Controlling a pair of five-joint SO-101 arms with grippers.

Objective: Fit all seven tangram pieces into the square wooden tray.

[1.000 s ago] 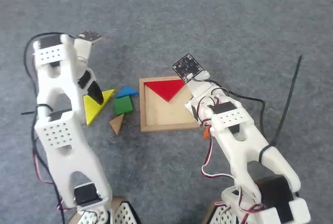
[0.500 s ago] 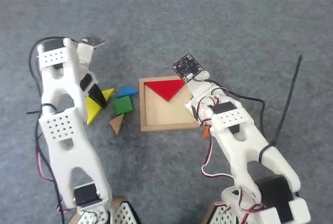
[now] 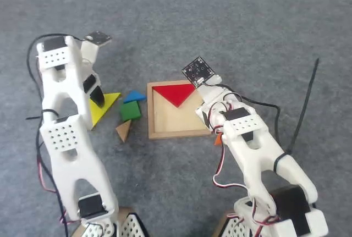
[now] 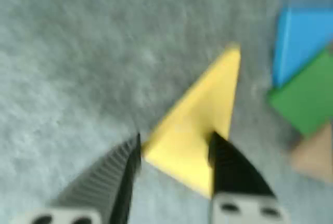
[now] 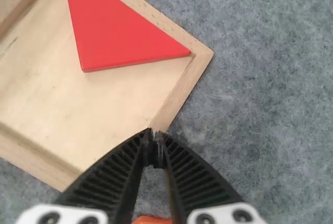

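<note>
High view puts the square wooden tray (image 3: 165, 133) at the middle of the frame, flat on the grey counter (image 3: 264, 39). One piece lies inside it, the red triangle (image 3: 175, 93), with its long edge along the tray's upper rim and its point toward the tray's middle. The rest of the tray floor is bare wood, so we judge the task barely begun, with one piece seated and the others to come.

Just left of the tray the loose pieces lie in a cluster. The blue piece (image 3: 133, 96) is uppermost; the green square (image 3: 130, 111) is close under it; the tan triangle (image 3: 124, 131) is lower again; the yellow triangle (image 3: 104, 106) is farthest left. A scrap of orange (image 3: 218, 139) shows off the tray's lower right corner, under the right arm; we take it for another piece, though too little shows to be sure.

In the left wrist view the left pincer (image 4: 174, 143) stands with its jaws parted, astride the broad end of the yellow triangle. One dark finger overlaps the piece's edge and the other sits just beside it; we cannot tell whether they press it. We judge the yellow triangle to be the piece in hand.

In the right wrist view the right pincer (image 5: 154, 143) has its tips closed together and holds nothing. It rests at the outer edge of the tray's rim, on the tray's right side. We think this may steady the tray, but that is only our reading.
</note>
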